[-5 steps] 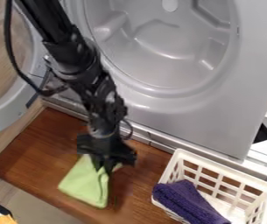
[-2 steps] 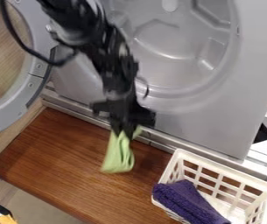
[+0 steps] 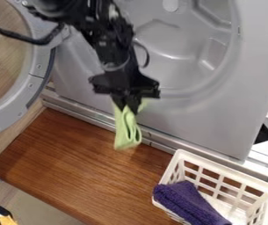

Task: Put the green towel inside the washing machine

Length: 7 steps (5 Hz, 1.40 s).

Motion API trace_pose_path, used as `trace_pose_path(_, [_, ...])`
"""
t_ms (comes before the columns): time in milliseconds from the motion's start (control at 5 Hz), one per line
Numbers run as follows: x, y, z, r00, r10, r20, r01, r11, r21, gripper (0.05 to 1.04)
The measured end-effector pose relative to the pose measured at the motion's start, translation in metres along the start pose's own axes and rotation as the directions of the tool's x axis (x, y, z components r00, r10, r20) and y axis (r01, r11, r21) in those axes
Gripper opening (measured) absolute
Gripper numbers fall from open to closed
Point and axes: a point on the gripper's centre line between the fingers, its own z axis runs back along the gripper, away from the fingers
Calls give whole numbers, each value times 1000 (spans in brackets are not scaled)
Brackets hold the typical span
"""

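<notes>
One green towel (image 3: pixel 127 132) hangs outside washing machine (image 3: pixel 189 116), in front; hand (image 3: pixel 128 107) is clamped on it. White basket (image 3: pixel 218 168) with purple towel (image 3: pixel 187 202): near washing machine, toward right.

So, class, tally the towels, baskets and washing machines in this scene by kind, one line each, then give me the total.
Towels: 2 (green towel, purple towel)
Baskets: 1 (white plastic basket)
Washing machines: 1 (grey washing machine)
Total: 4
</notes>
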Motion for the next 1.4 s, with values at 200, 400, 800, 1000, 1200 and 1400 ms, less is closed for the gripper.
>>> trace_pose_path(200, [16,-7,9,999,1,36,0,1000,-31,102])
trace_pose_path(400, [36,-14,15,997,3,77,0,1000,-32,102])
trace_pose_path(800, [77,-28,22,989,46,139,-43,999,-20,102])
trace_pose_path(1000, [90,-35,4,991,53,124,-54,998,8,102])
trace_pose_path(1200, [102,-42,-16,994,41,100,-45,998,36,102])
trace_pose_path(1400, [116,-46,-35,996,44,80,-48,998,40,117])
